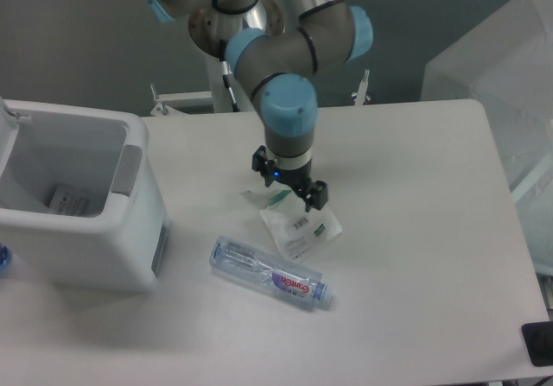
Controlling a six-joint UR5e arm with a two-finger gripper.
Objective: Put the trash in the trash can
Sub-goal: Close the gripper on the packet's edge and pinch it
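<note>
A crumpled white wrapper (301,230) with green print and a barcode lies flat near the middle of the table. My gripper (286,189) hangs directly over its upper left part, fingers open and pointing down, nothing between them. A clear plastic bottle (270,273) with a blue-purple label lies on its side just in front of the wrapper. The large white trash can (78,205) stands at the table's left edge with its mouth open upward and a grey panel on its right rim.
A small white item (69,201) lies inside the trash can. The arm's base post (242,66) rises at the table's back edge. A dark object (537,343) sits at the front right corner. Clear plastic sheeting (492,66) hangs at the right.
</note>
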